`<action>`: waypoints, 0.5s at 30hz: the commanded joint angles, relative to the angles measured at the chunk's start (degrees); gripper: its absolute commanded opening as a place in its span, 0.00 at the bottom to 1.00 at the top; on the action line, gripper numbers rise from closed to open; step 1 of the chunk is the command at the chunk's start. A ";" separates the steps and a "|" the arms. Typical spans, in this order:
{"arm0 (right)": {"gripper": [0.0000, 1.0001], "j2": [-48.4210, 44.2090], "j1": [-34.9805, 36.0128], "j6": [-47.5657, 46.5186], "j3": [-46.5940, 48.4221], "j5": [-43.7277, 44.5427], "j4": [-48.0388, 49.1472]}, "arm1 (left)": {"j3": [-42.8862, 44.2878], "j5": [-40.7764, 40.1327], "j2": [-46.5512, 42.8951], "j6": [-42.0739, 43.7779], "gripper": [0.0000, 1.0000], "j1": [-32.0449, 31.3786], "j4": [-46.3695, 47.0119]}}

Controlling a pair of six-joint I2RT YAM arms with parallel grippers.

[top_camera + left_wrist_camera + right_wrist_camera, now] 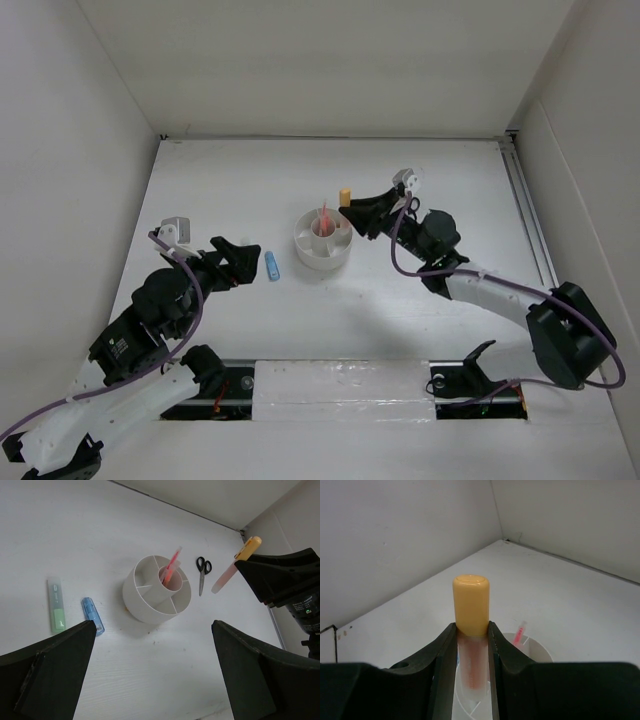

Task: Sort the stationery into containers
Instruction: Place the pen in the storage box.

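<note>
Your right gripper (pixel 471 630) clamps the orange-yellow marker (pixel 470 605) near the white organizer (pixel 145 607). Pink pens (pixel 171 565) stand in its centre cup, black-handled scissors (pixel 202 572) lie beside it. Your left gripper (pixel 250 262) gapes wide by the blue marker (pixel 92 614) and green marker (pixel 57 605).

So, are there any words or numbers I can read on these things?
Nothing can be read.
Green marker: tiny print, too blurred.
Right gripper, holding the orange marker: white print on its body, too small.
Left arm: white marks, too small.
</note>
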 commanded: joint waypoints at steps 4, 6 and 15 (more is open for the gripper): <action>0.00 2.32 -1.21 -1.12 0.61 -6.59 7.26 | 0.54 0.25 0.18 1.20 1.00 -0.06 2.05; 0.00 3.12 -1.74 -1.12 0.61 -8.00 9.10 | 0.54 0.25 0.18 1.20 1.00 -0.06 2.05; 0.00 8.56 -3.58 -1.12 0.61 -13.90 14.04 | 0.54 1.30 1.24 1.72 1.00 -0.06 2.58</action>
